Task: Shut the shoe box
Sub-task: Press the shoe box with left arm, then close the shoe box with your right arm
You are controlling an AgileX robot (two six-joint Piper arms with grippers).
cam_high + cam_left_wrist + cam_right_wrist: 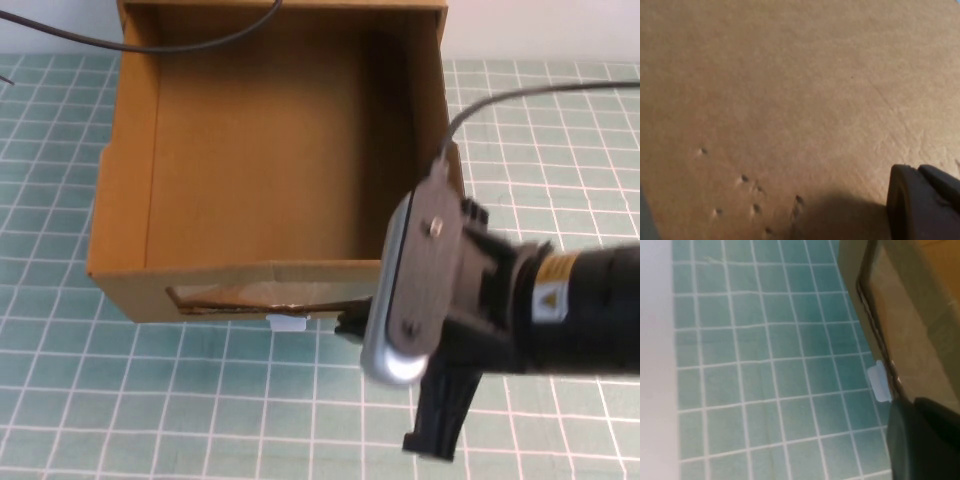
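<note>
The shoe box [250, 150] is a brown cardboard drawer standing open and empty in the high view. Its front panel has a clear window [260, 298] with a small white pull tab [288, 322] below it. My right gripper [352, 322] is low at the right end of that front panel, just right of the tab, mostly hidden under its wrist camera. In the right wrist view the tab [880, 382] and window [905, 340] sit just beyond a dark finger [925, 440]. My left gripper [922, 207] is close against plain cardboard [790, 100]; it is out of the high view.
A green gridded mat [560, 150] covers the table around the box. A black cable [200, 42] crosses the box's far edge, and another [520, 95] runs to the right arm. A pale band [655, 365] lines one side of the right wrist view.
</note>
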